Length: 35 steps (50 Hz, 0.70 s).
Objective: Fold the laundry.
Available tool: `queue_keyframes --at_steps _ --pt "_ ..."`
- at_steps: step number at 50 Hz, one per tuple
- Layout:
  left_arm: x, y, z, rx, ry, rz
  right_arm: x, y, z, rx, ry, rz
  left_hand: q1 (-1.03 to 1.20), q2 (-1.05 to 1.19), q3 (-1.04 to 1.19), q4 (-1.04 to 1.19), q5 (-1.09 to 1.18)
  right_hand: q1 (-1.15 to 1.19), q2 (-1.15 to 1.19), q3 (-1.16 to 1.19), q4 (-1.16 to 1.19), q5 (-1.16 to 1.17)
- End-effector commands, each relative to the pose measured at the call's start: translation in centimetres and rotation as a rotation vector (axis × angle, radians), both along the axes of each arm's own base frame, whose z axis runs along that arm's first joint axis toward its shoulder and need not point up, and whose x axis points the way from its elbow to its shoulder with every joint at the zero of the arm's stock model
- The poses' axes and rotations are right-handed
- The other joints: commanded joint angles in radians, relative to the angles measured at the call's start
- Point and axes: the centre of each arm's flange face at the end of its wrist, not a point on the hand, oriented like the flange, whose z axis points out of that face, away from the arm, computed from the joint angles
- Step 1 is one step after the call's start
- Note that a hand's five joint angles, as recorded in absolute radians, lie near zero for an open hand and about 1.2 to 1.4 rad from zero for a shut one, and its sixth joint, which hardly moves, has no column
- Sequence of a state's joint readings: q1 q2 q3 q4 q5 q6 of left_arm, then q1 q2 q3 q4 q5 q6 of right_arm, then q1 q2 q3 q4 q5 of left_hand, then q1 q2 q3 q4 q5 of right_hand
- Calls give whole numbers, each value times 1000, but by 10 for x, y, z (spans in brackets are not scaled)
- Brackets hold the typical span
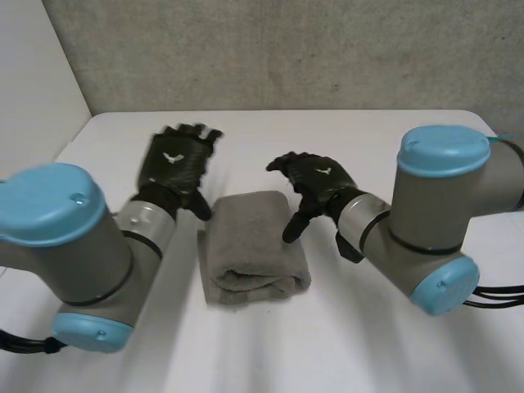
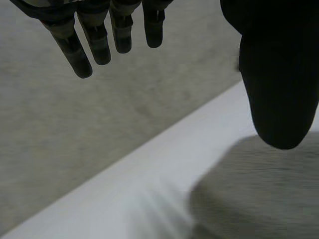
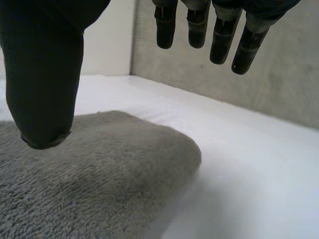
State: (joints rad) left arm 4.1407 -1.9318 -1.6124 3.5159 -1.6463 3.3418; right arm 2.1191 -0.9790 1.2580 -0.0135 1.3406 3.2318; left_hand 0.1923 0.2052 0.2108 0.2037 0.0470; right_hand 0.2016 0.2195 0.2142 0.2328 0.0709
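Towel folded thick on table | left hand beside towel, fingers straight, empty | right hand over towel's edge, fingers loose, empty | task judged nearly done

Open table surrounds the folded towel on every side.

I'm looking down on the white table, its far corners rounded, its top smooth and bare on both sides. One thing lies on it: a grey towel, folded into a thick pad, sitting about mid-table. At the near end I see a rounded fold with a lower layer poking out just under it; the far end lies flatter. In the right wrist view its plush corner rests flat on the tabletop.
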Motion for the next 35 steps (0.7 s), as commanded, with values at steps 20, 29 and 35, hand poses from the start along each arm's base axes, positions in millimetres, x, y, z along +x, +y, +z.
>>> queue_keyframes --at_steps 20,29,35 --pt "-12 -1 -81 311 -323 0 10 -18 -53 -41 340 82 109 96 91 98 80 -27 -45 -40 -58 -71" --pt "-18 -2 -12 155 -200 -46 -1 -8 2 -174 289 13 30 17 11 19 1 -27 -45 -40 -58 -71" --pt "-21 8 44 40 -103 -184 -20 18 17 -282 250 -48 30 17 11 19 1 -27 -45 -40 -58 -71"
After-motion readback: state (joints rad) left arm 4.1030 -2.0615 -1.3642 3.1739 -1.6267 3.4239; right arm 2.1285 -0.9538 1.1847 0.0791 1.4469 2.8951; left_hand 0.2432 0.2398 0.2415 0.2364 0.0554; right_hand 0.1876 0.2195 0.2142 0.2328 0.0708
